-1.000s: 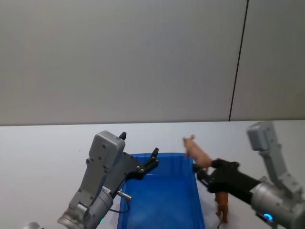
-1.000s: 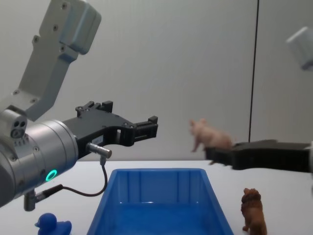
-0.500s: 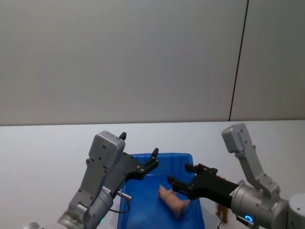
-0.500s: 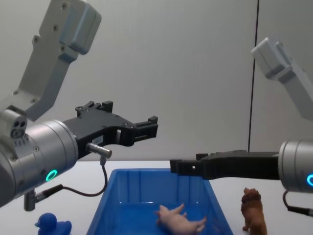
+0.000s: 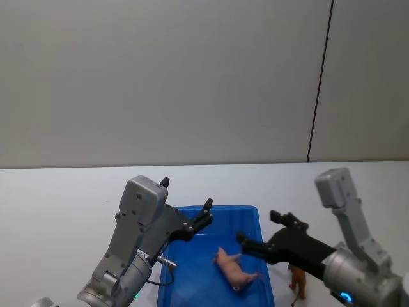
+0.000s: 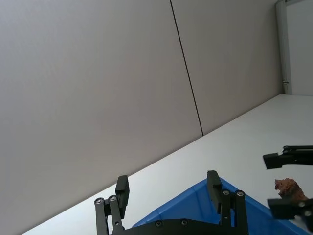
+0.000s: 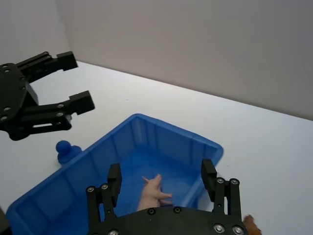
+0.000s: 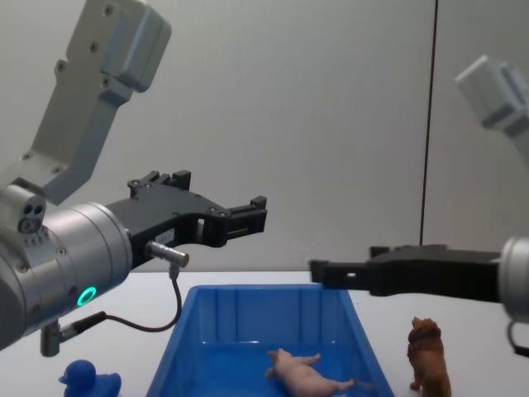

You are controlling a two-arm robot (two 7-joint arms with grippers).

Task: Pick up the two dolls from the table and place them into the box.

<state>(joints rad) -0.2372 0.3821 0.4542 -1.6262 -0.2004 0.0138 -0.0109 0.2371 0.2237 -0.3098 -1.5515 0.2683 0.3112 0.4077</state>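
Gray wall stands behind the white table. My right gripper has its fingers wide apart. They hold nothing and touch nothing. Below them lies the pink pig, on its side on the floor of the blue box, near the box's right side. The right gripper hangs in the air over the right rim of the box. The brown lion stands on the table just beside the box, on its right, outside it and under my right arm. My left gripper hangs in the air over the far left corner of the box. Its fingers are wide apart too and hold nothing. A small blue duck sits on the table to the left of the box.
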